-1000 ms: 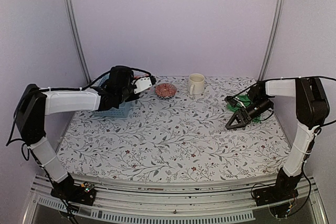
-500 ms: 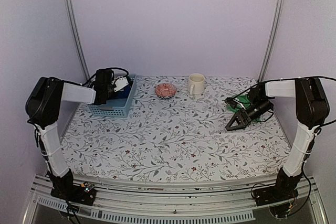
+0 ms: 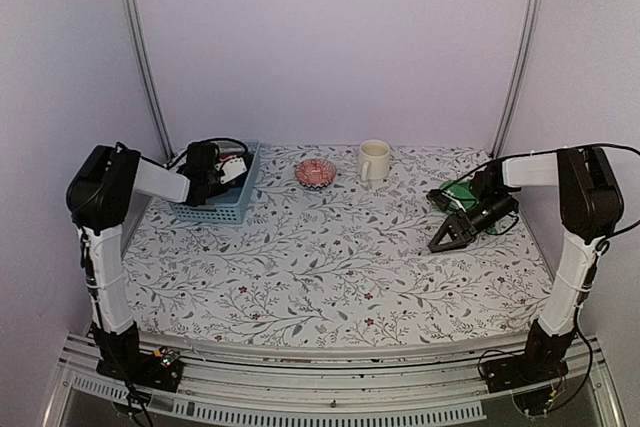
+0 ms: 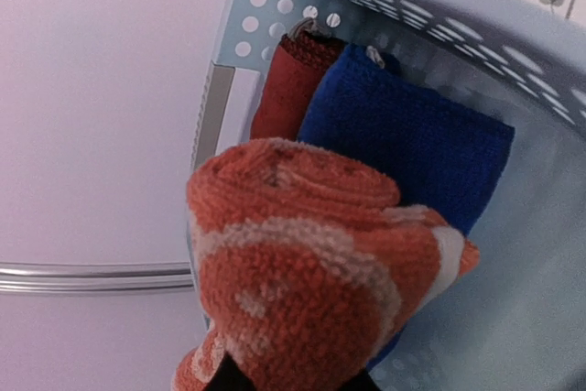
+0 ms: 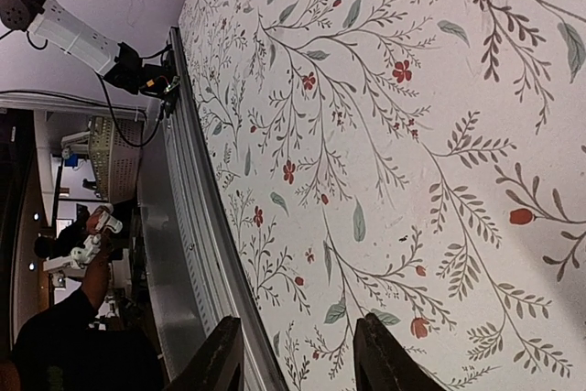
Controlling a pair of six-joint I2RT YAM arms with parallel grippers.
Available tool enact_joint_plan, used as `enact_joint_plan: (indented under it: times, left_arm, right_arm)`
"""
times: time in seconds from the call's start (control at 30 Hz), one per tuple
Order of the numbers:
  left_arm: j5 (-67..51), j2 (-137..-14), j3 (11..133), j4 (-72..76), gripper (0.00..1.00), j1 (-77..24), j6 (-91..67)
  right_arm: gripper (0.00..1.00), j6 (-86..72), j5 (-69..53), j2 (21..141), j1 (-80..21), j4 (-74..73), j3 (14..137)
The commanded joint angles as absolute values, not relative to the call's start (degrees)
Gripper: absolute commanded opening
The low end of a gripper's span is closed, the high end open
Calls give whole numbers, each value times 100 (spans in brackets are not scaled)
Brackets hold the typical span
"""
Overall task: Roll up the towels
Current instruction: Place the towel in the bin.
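Rolled orange towel (image 4: 311,272) clamped in left gripper (image 3: 232,167) over far-left basket (image 3: 215,211) — right gripper (image 3: 446,235), fingers (image 5: 220,359) apart and empty, beside green towel (image 3: 462,193) at far right.

The left arm (image 3: 98,277) and right arm (image 3: 572,272) share white shells, black joints and loose black cables.
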State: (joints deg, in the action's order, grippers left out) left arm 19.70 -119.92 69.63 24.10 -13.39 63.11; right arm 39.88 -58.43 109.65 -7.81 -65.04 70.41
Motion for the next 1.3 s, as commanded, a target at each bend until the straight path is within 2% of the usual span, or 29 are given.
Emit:
enact_joint_plan:
  times: [0.0, 0.23, 0.5, 0.57, 0.6, 0.67, 0.9, 1.27]
  left_arm:
    - [1675, -11782, 6595, 2326, 0, -1270, 6049]
    - [1408, -11692, 6409, 1852, 2, -1269, 5838]
    - [1250, -11471, 6486, 1595, 32, -1263, 5533]
    - [1216, -11375, 6474, 1568, 41, -1258, 5516]
    - [1187, -11337, 6457, 1564, 53, -1254, 5498]
    - [1112, -11118, 6418, 1541, 61, -1256, 5477]
    - [594, -10735, 6548, 803, 63, -1200, 5362]
    - [48, -11008, 7004, -247, 61, -1050, 4991]
  right_arm:
    - [43, 4031, -5921, 11187, -782, -6483, 7019]
    - [43, 4095, -6013, 11371, -782, -6579, 7144]
    - [43, 4147, -6071, 11434, -782, -6615, 7176]
    - [43, 4157, -6087, 11444, -783, -6621, 7188]
    - [43, 4165, -6097, 11443, -782, -6634, 7189]
    - [43, 4181, -6112, 11459, -780, -6648, 7195]
    - [43, 4236, -6185, 11479, -780, -6729, 7267]
    - [43, 4287, -6219, 11444, -782, -6784, 7263]
